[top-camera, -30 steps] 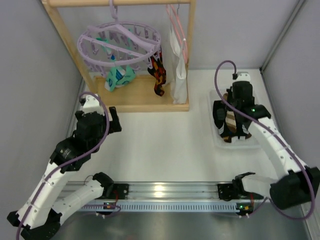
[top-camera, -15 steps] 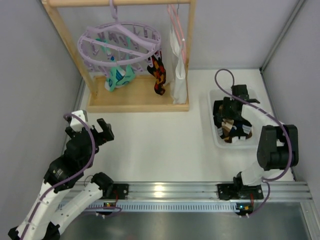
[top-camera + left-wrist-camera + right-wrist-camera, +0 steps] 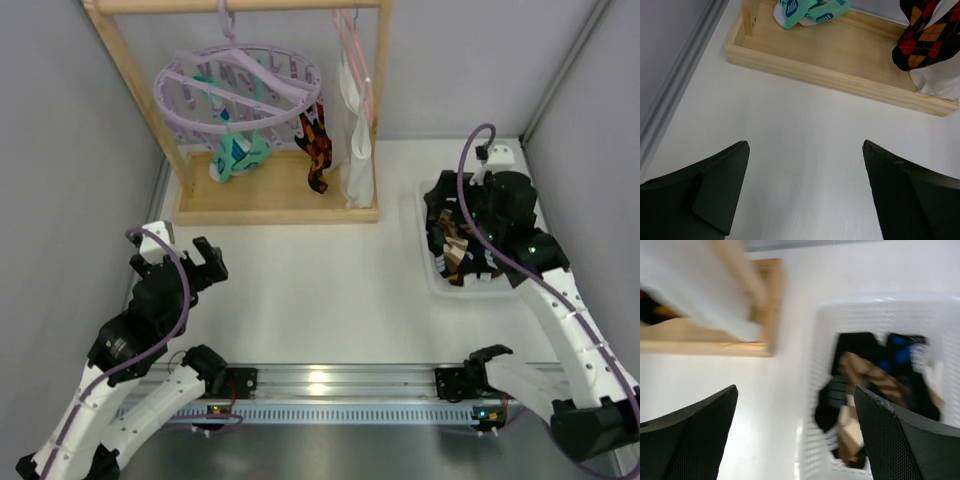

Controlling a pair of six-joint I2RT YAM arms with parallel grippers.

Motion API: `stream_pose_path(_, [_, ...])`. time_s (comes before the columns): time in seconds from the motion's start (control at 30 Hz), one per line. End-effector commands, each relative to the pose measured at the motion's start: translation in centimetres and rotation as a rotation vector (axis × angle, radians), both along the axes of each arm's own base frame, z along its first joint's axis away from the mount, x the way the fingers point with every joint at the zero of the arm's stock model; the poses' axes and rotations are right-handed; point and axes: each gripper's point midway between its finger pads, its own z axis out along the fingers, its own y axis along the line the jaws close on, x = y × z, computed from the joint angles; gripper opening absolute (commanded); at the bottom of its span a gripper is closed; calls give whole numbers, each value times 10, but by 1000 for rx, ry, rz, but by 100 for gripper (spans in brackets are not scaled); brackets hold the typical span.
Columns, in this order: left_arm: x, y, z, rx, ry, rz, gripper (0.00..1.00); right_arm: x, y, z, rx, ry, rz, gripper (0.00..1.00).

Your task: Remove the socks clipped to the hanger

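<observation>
while two lots hang on the ring, others lie in the basket

as far as the views show, the job is partway through. the round lavender plastic drying hanger (image 3: 240,80) hangs from the wooden rack (image 3: 128,80) at the far left, and two lots of socks are clipped to it. one is a teal-and-white patterned sock (image 3: 240,155), possibly a pair, under its near rim. the other is a black sock with orange and red diamonds (image 3: 316,150) at its right edge. a brown-and-cream striped sock (image 3: 458,247) and black-and-blue socks (image 3: 900,352) lie in the white plastic basket (image 3: 428,275) at the right, so that part looks still to be done. i judge the two hanging lots to be what is finished.

the left fingers (image 3: 805,195) are spread wide with nothing between them. they sit high over the worktop (image 3: 320,290) at the near left, facing the rack's base and well apart from the hanger. the right fingers (image 3: 795,435) are also wide and empty, above the basket; that view is blurred.

the worktop is white and matt. a white garment (image 3: 355,130) on a pink wire hanger (image 3: 350,40) hangs just right of the diamond sock. grey walls (image 3: 60,150) close the left, far and right sides, and a metal rail (image 3: 330,380) runs along the near edge.
</observation>
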Motion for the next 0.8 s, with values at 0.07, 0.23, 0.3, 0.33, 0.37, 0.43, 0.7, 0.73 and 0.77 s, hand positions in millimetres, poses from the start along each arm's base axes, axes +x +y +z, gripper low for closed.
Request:
stream_pose_path(0.07, [5,2,8,-28,-44,33,98,-43,157,57,201,-222,497,89])
stream_pose_path(0.23, [6,1,6,-19,-37,30,98,-42,237,71,228,-317,584,77])
stream_pose_path(0.3, [6,1,6,-21,-37,30,98,-24,256,60,197,-317,559,76])
stream_pose_path(0.33, [6,1,6,-23,-40,30,98,-18,263,68,180,-346,562,76])
stream_pose_path(0.37, [6,1,6,-21,-37,30,98,-7,276,52,148,-322,561,76])
stream_pose_path(0.43, [6,0,5,-22,-36,29,98,10,285,57,111,-343,520,75])
stream_pose_path(0.7, [6,-1,6,-26,-37,24,98,73,324,33,34,-395,416,73])
stream_pose_path(0.73, [6,-1,6,-23,-36,23,98,79,326,30,14,-397,400,73])
stream_pose_path(0.77, [6,-2,5,-25,-34,19,98,92,327,22,-12,-395,354,71])
